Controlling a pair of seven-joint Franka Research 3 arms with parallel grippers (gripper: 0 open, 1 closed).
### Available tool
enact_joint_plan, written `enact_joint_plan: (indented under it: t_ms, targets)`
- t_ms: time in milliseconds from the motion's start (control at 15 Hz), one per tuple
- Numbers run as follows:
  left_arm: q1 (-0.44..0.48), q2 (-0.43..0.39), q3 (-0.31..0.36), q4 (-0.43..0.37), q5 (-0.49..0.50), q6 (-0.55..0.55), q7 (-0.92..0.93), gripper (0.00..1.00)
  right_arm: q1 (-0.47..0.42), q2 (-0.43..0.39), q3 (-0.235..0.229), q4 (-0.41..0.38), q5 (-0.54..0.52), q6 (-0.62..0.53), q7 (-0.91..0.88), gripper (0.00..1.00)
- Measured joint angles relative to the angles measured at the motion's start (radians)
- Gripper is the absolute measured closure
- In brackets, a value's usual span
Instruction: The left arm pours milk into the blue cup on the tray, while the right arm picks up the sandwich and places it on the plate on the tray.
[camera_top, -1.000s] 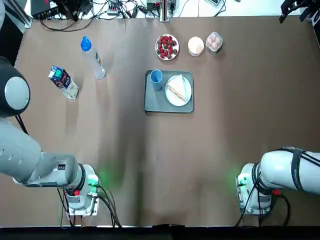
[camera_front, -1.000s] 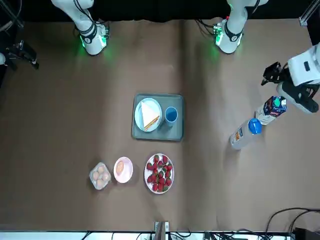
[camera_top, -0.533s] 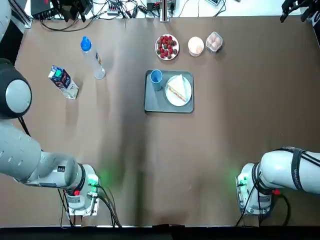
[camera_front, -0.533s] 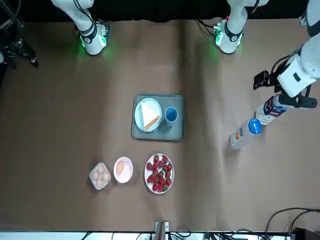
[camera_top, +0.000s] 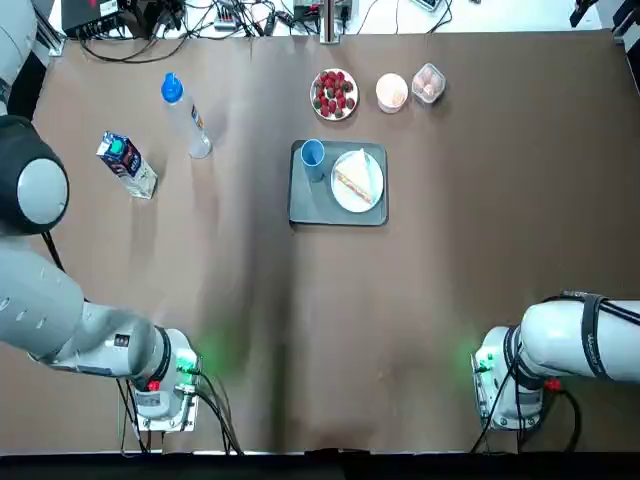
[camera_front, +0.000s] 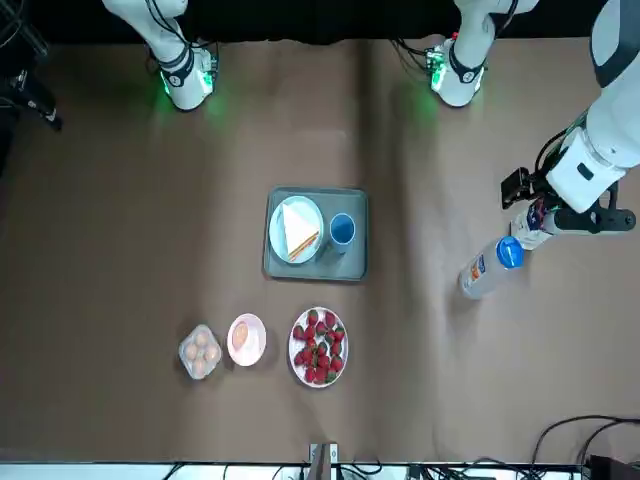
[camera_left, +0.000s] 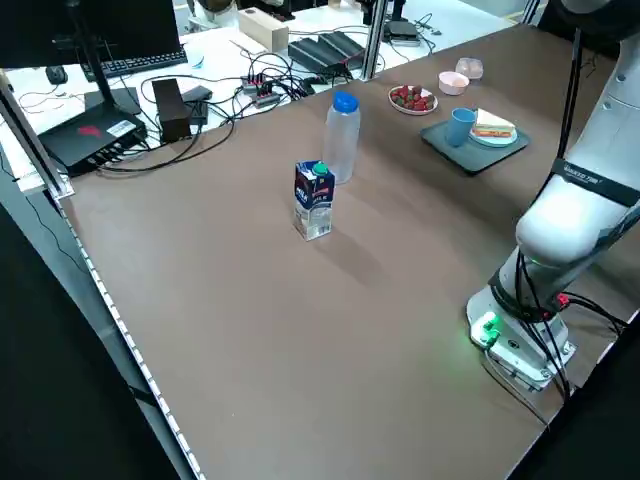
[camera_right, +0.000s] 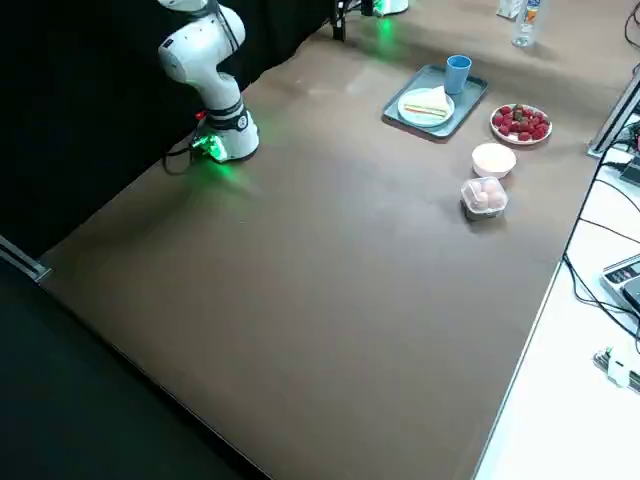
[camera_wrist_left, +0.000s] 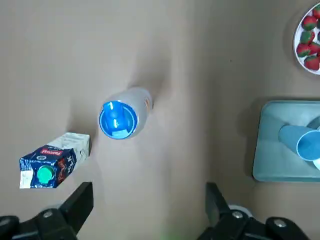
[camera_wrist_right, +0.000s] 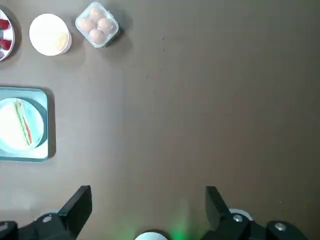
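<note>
The milk carton (camera_top: 127, 165) stands upright at the table's left, next to a blue-capped bottle (camera_top: 185, 115). The blue cup (camera_top: 312, 155) and a white plate (camera_top: 358, 181) holding the sandwich (camera_top: 354, 183) sit on the grey tray (camera_top: 312, 205) at centre. My left gripper (camera_wrist_left: 148, 192) is open, high above the table, looking down on the carton (camera_wrist_left: 52, 162) and bottle (camera_wrist_left: 120, 119); in the front view its wrist (camera_front: 585, 165) hides most of the carton (camera_front: 533, 218). My right gripper (camera_wrist_right: 148, 195) is open, high over bare table to the right of the tray (camera_wrist_right: 40, 152).
A plate of strawberries (camera_top: 334, 93), a small white bowl (camera_top: 392, 91) and a clear box of eggs (camera_top: 428, 82) line up behind the tray. Cables and electronics (camera_top: 200, 15) run along the far edge. Both arm bases (camera_top: 160, 385) glow green at the near edge.
In the front view the left wrist has swung down and in over the milk carton. The right gripper has barely moved. No object has moved.
</note>
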Motion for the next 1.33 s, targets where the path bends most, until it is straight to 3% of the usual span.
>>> enact_joint_plan:
  t_ms: [200,933,1333]
  targets:
    - [0.0,0.0,0.0,0.001,0.0,0.031,0.002,0.01,-0.004,0.037,-0.002,0.031,0.0,-0.033,0.0,0.0]
    - [0.016,-0.003,0.015,0.006,0.002,0.033,0.021,0.01,-0.004,0.045,-0.003,0.021,0.0,-0.028,0.0,0.0]
    - [0.012,-0.066,0.01,-0.02,0.015,0.013,0.021,0.01,-0.004,0.046,-0.003,-0.002,0.0,-0.012,0.0,0.0]
